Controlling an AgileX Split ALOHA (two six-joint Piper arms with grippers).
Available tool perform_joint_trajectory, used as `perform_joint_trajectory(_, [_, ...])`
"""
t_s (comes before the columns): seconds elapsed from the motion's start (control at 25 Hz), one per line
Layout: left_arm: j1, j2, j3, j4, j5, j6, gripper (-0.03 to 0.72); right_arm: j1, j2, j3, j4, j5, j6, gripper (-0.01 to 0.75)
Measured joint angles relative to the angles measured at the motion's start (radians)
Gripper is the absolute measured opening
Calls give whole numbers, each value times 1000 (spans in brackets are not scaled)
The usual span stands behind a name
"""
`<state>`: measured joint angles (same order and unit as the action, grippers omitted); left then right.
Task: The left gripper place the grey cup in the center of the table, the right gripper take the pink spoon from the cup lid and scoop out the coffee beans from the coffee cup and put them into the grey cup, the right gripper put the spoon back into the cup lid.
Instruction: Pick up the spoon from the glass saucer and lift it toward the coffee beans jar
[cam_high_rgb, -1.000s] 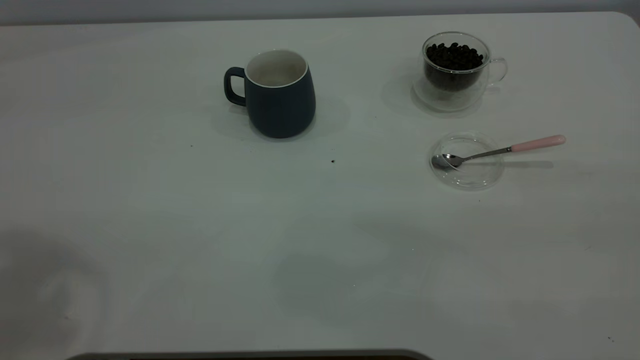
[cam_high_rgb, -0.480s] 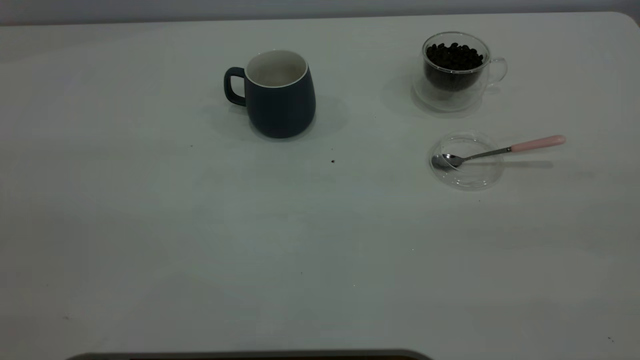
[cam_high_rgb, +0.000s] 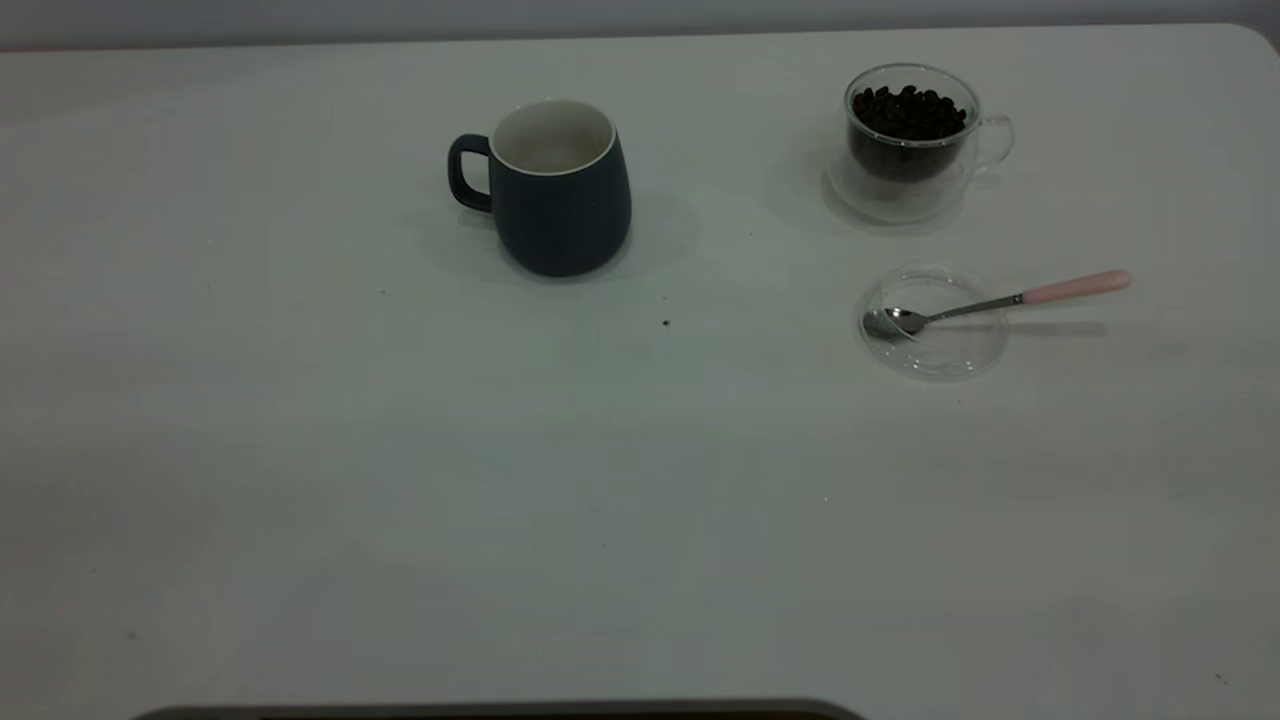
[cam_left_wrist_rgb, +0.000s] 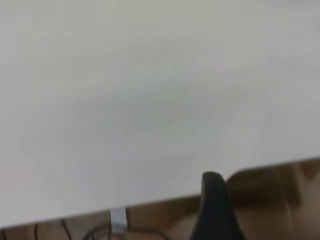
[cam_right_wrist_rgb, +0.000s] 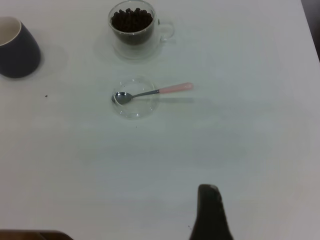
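The grey cup (cam_high_rgb: 560, 190) stands upright at the back middle of the table (cam_high_rgb: 640, 480), with its handle to the left. It also shows in the right wrist view (cam_right_wrist_rgb: 15, 47). The coffee cup (cam_high_rgb: 908, 140) stands at the back right, full of coffee beans (cam_high_rgb: 908, 112). The cup lid (cam_high_rgb: 935, 320) lies in front of it. The pink spoon (cam_high_rgb: 1000, 300) rests with its bowl in the lid and its handle out to the right. Neither gripper shows in the exterior view. The left gripper (cam_left_wrist_rgb: 212, 200) is at the table's edge. The right gripper (cam_right_wrist_rgb: 210, 210) hovers over the front of the table, far from the spoon (cam_right_wrist_rgb: 150, 92).
A few dark specks (cam_high_rgb: 666, 323) lie on the tabletop in front of the grey cup. A dark curved edge (cam_high_rgb: 500, 710) runs along the bottom of the exterior view. Below the table edge in the left wrist view I see brown floor and cables (cam_left_wrist_rgb: 75, 232).
The soft shadows over the front of the table have faded away. The cups, lid and spoon have not moved.
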<state>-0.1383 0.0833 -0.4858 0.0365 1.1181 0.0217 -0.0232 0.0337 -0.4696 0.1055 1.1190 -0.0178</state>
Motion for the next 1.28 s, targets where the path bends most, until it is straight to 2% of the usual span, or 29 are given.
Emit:
perform_joint_trajectory(0.28, [80, -101, 0, 0, 11, -5, 586, 0, 0, 0, 0, 0, 0, 591])
perform_joint_trajectory(1.28, [83, -101, 0, 0, 14, -8, 586, 0, 0, -3, 35, -22, 0, 591])
